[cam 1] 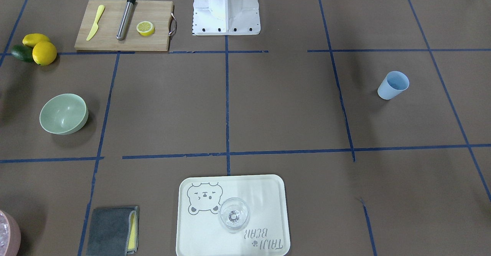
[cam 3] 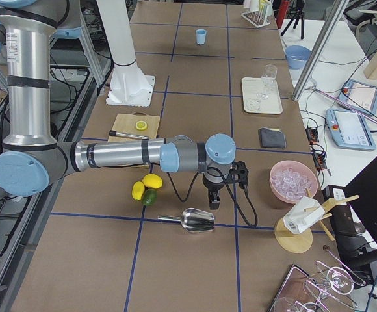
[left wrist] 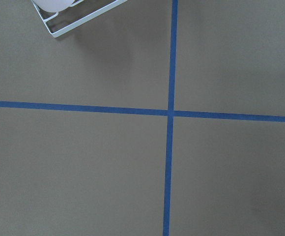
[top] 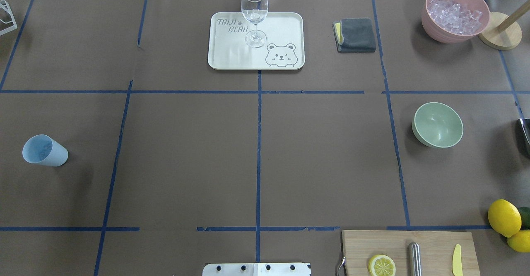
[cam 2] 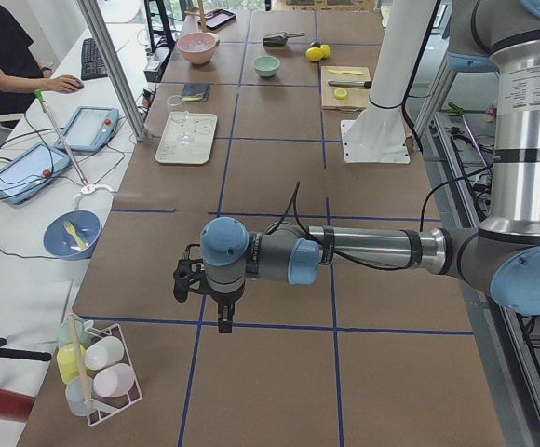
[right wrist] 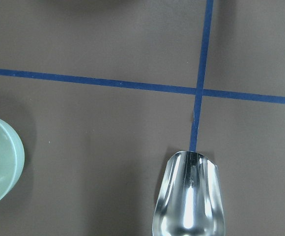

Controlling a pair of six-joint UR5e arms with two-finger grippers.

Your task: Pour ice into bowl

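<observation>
While the right gripper (cam 3: 212,198) hangs well above the tabletop (top: 186,164), neither its own camera nor the side view shows clearly how its fingers stand, so I cannot tell whether they are spread or pressed together. The same goes for the left gripper (cam 2: 224,321), which hovers well apart from everything that matters here.

Directly under the right gripper, slightly ahead of it, lies a polished metal scoop (right wrist: 189,196), mouth up and empty. The pale green bowl (top: 437,124) stands near the gripper on its inboard side, empty as well. The ice (top: 455,13) is heaped in the pink container (top: 432,27), farther out from the robot than the gripper.

My judgement is that the cubes will be awkward: small, loose and slick, they are likely to skid away from any direct pinch, so they want carrying in something. The scoop looks stiff and light, but its smooth metal may slip. The thin handle seems the place to take hold, gripped squarely so the blade cannot roll when loaded.
</observation>
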